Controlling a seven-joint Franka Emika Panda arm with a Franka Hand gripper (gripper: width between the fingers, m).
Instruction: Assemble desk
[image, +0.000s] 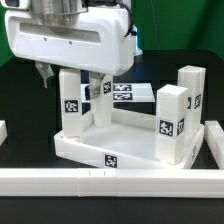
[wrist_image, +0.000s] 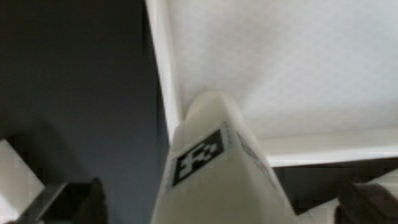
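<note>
Two views of one moment in building a small white desk

Seen only from the exterior view:
- white tray-like tabletop (image: 128, 140) lying on a black table (image: 20, 105), raised rim towards the camera
- four square white legs standing upright at its corners, each with a black-and-white tag: front leg (image: 72, 100) on that view's left, directly under the arm's bulky white wrist housing (image: 70, 40); back leg (image: 100, 95) just behind it; two more legs (image: 172, 122) and (image: 190, 90) on that view's right
- marker board (image: 132, 95) flat on the table behind the tabletop
- long white rails (image: 100, 182) along the front edge and at the sides
- two dark fingers (image: 43, 72) hanging below the housing, beside the top of the front leg on that view's left

Seen only from the wrist view:
- looking straight down the length of one leg (wrist_image: 217, 150), its tag facing the camera, the tabletop's white floor and rim beyond it
- gripper (wrist_image: 217, 200) spread wide, one dark fingertip (wrist_image: 63, 200) on each side of the leg
- dark gap visible between the leg and each fingertip; straddling the leg, neither touching nor holding it
</note>
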